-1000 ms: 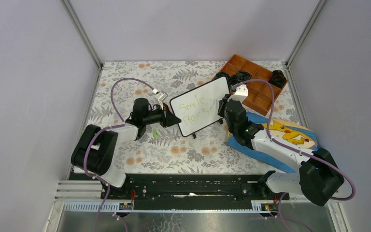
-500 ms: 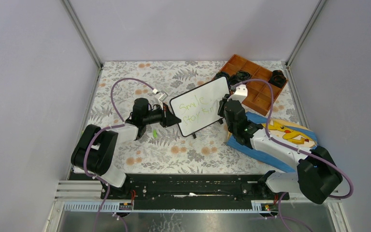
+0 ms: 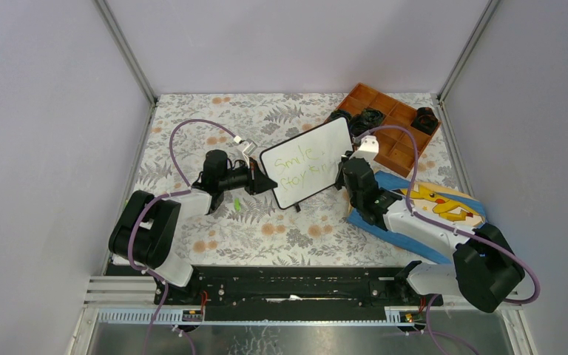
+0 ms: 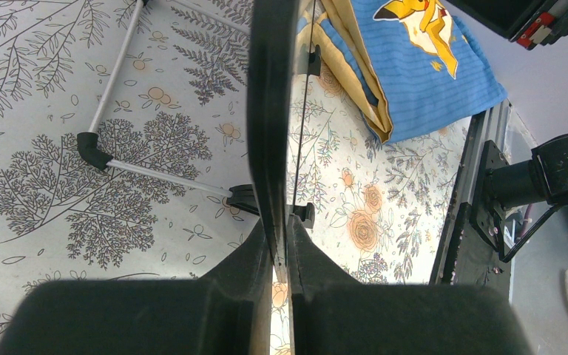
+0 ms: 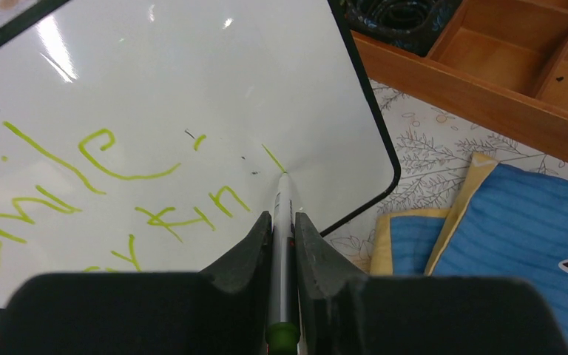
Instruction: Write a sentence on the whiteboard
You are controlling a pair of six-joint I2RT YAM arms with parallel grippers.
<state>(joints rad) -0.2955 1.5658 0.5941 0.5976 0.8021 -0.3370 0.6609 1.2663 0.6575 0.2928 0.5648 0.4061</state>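
The whiteboard (image 3: pixel 307 163) stands tilted mid-table, white with a thin black frame. Green marker text (image 3: pixel 301 167) runs in two lines on it; it also shows in the right wrist view (image 5: pixel 96 185). My left gripper (image 3: pixel 257 183) is shut on the board's left edge (image 4: pixel 270 133), seen edge-on in the left wrist view. My right gripper (image 3: pixel 344 168) is shut on a white marker (image 5: pixel 282 222) with a green end. The marker's tip touches the board at the end of a short fresh green stroke (image 5: pixel 272 157), near the board's right corner.
A wooden compartment tray (image 3: pixel 396 129) with black items stands at the back right, close behind the board. A blue Pikachu cloth (image 3: pixel 433 211) lies under the right arm. A small green cap (image 3: pixel 236 203) lies on the floral tablecloth by the left arm.
My right gripper has shifted slightly down the board with the marker, leaving a short new stroke. The left arm and the board have not moved.
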